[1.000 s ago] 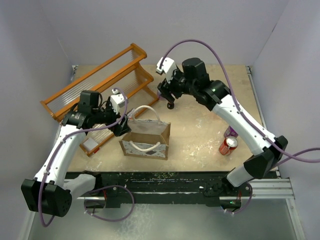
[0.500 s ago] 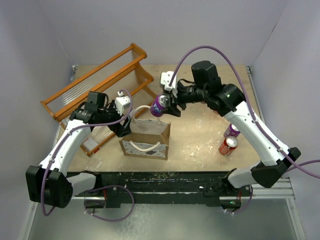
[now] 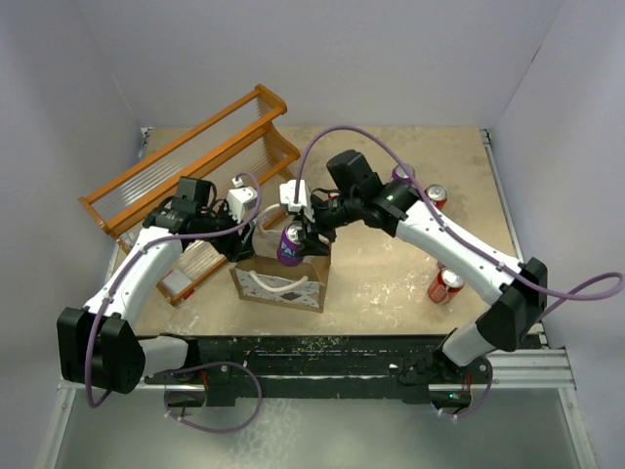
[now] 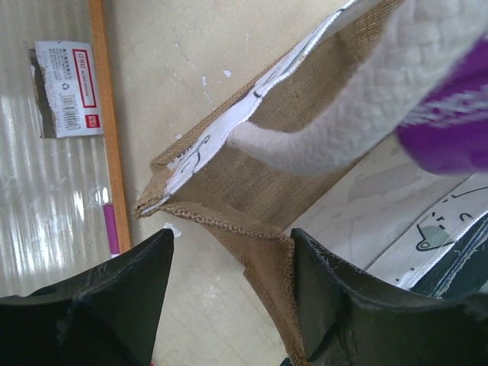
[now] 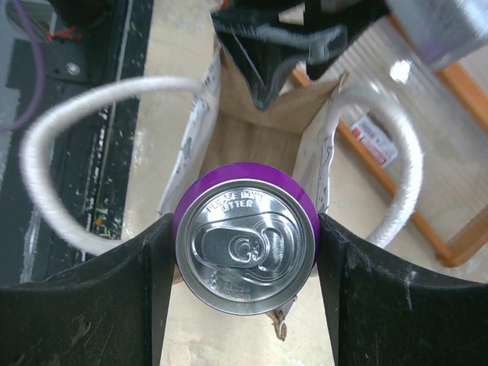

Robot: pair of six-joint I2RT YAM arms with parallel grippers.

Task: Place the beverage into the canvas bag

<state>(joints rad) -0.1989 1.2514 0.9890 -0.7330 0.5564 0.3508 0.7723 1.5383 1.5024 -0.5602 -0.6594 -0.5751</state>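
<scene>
- Walls: plain pale lilac-grey wall panels point(image 3: 342, 59) on the left, far and right sides, evenly lit, no hard shadows.
- Tabletop: scuffed beige board tabletop point(image 3: 391, 274) with white smears.
- Rack: orange wooden two-tier rack point(image 3: 195, 147) with clear ribbed plastic shelves, just left of the left fingers point(image 4: 99, 305). A white barcode sticker point(image 4: 67, 88) is on one shelf.
- Near edge: black speckled metal rail point(image 3: 322, 354), on the near side of those fingers.

Soft, even light from overhead keeps the top view bright and sharp. The arms cast only faint shadows on the counter point(image 3: 391, 269) right of the canvas bag point(image 3: 280, 286). Close to the lens, the rope handle point(image 4: 358, 114) above the bag's wall blurs. The purple can point(image 5: 246, 246) gleams over the bag, and glare spots the clear rack point(image 5: 400, 70) beyond it.
</scene>
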